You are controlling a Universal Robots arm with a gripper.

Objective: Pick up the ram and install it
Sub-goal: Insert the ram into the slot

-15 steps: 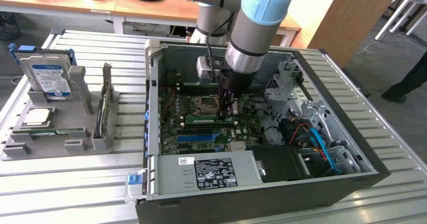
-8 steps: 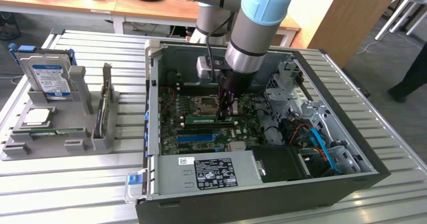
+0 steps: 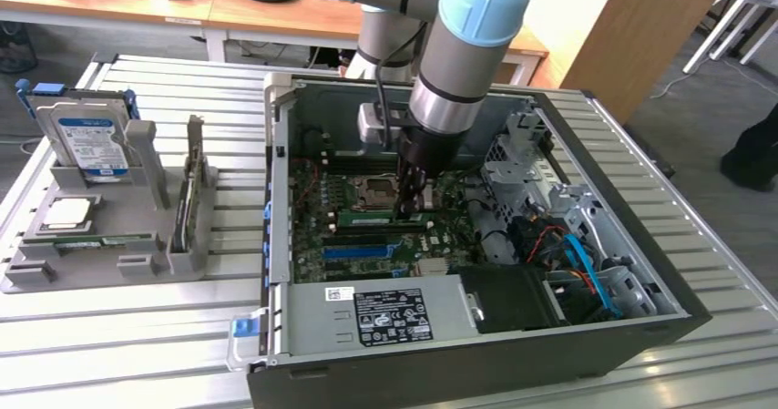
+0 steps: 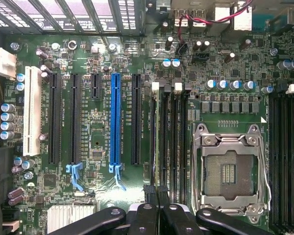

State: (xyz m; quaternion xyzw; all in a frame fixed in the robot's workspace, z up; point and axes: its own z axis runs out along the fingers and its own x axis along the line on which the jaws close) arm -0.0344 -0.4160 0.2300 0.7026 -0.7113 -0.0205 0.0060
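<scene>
We count two rams point(image 3: 364, 216) point(image 4: 160, 137), four memory slots point(image 4: 179, 132) in one group, one blue slot point(image 4: 115, 117) and one hard drive point(image 3: 91, 140). One ram stands on edge in a slot, directly under the claw point(image 3: 414, 210) point(image 4: 158, 192), which is closed on its end. The hard drive stands well apart from the claw, on the tabletop point(image 3: 134, 336).

The motherboard point(image 4: 102, 128) was green, with a blue slot point(image 4: 115, 117) (and a white slot point(image 4: 32, 117)); the gripper point(image 4: 158, 192) was black.
</scene>
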